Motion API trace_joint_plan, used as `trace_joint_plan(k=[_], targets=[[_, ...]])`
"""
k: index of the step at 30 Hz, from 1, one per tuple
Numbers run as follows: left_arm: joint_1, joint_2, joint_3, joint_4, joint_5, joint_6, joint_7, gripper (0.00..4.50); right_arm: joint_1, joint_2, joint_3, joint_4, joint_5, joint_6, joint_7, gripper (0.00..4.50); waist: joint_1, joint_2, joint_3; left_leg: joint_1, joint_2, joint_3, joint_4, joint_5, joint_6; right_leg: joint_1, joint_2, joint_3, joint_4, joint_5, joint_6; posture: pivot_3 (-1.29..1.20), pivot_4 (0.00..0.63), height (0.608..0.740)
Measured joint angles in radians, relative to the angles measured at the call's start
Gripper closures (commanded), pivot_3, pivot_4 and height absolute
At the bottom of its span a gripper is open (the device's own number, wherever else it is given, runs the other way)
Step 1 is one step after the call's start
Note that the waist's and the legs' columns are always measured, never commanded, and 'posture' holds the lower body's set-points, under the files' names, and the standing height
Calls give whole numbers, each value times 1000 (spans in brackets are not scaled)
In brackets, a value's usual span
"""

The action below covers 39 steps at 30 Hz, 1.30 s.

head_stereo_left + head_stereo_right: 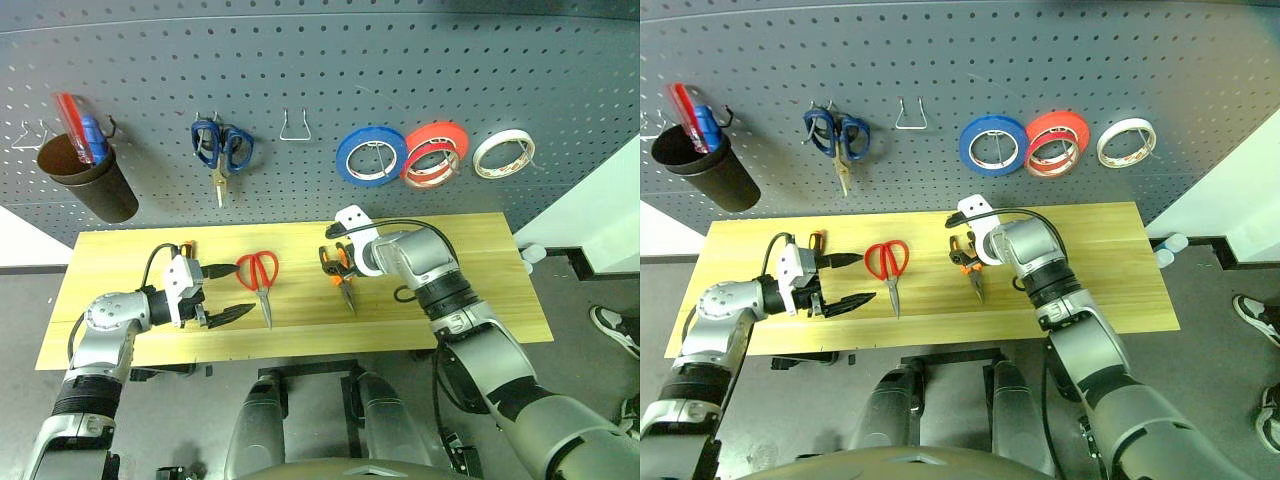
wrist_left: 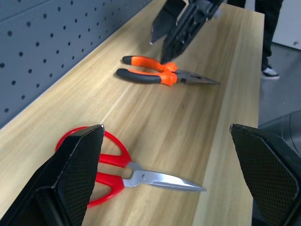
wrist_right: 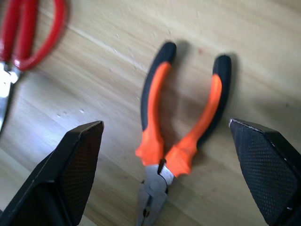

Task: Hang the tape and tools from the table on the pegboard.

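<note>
The red tape (image 1: 434, 153) hangs on the pegboard (image 1: 320, 70) between a blue roll and a white roll. Red-handled scissors (image 1: 259, 277) lie on the table (image 1: 480, 300), blades toward its front edge. My left gripper (image 1: 245, 287) is open just left of them, pointing at their handles (image 2: 101, 160). The orange-and-black pliers (image 3: 181, 117) lie mid-table. Directly above them my right gripper (image 3: 165, 122) is open, a finger on either side of the handles and not touching. A small orange-handled screwdriver (image 1: 817, 240) lies behind the left gripper.
Blue-handled scissors (image 1: 222, 150) hang on the board, with an empty wire hook (image 1: 294, 128) to their right. A black cup (image 1: 88, 178) holding red and blue items hangs at far left. A person's shoe (image 1: 615, 328) is on the floor at right.
</note>
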Motion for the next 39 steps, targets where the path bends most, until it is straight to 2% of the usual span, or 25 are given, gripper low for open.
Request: trace_joint_plan(k=[17,27,30,35,36,39], targets=[[-40,0,-16,50,36,-29,-1,0,-41,66,-5,171,-42,-73,-26,24,-6,0,1,0,0,0,-2,0,0,-1,0,0,0,-1,-1,164,328,740],[-42,0,-24,86,56,-74,22,0,-95,101,30,342,-142,-192,-45,24,-6,0,1,0,0,-1,-3,0,0,-1,0,-1,0,-1,-1,180,314,740],[-42,0,-26,90,59,-84,25,0,-103,108,30,364,-159,-211,-50,597,-5,0,1,0,0,-1,-3,0,0,-1,0,-1,0,-1,-1,184,311,740],[-42,2,-26,90,58,-89,26,0,-111,107,54,358,-182,-179,3,2197,-5,0,1,0,0,-1,-3,0,0,-1,0,-1,-1,-1,-1,190,302,740],[-42,4,-26,90,58,-92,27,0,-110,106,71,345,-187,-162,26,2340,-5,0,1,0,0,-1,-3,0,0,-1,0,-1,-1,-1,-1,187,297,740],[-42,5,-26,99,59,-105,38,0,-102,103,110,305,-195,-115,80,2343,-5,0,1,0,0,-1,-4,0,0,-2,0,-1,-1,-2,-2,179,283,740]])
